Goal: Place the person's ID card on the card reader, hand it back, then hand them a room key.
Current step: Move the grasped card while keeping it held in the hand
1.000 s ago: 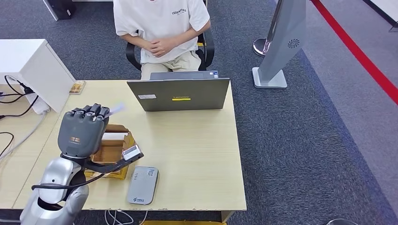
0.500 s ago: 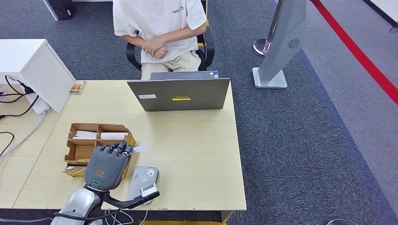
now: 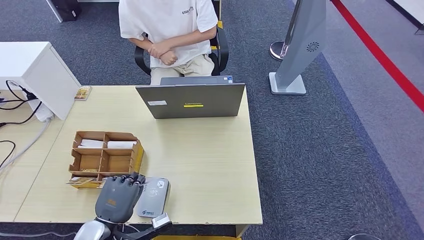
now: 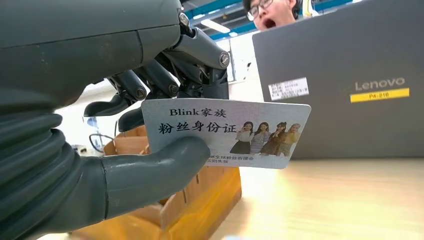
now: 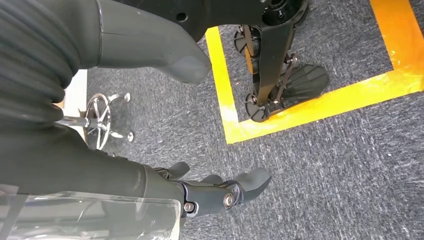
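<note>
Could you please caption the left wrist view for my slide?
Left hand pinches the ID card beside the cardboard organizer, facing the laptop.

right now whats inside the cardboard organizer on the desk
The cardboard organizer has white cards in its two far compartments; the middle ones look bare. The left hand, pinching the ID card, covers its near edge.

1. A light wood-grain table (image 3: 210, 160) stands on dark grey carpet (image 3: 325, 150), with a second pale tabletop (image 3: 15, 165) just beside it on the robot's left.
2. At the far edge stands an open grey Lenovo laptop (image 3: 191, 100) — its lid back faces the robot.
3. A brown cardboard organiser (image 3: 104, 159), split into compartments, lies nearer the left side.
4. A grey card reader (image 3: 154, 196) lies flat by the near edge — just beside the organiser.
5. A small patterned packet (image 3: 82, 92) rests at the far left corner.
</note>
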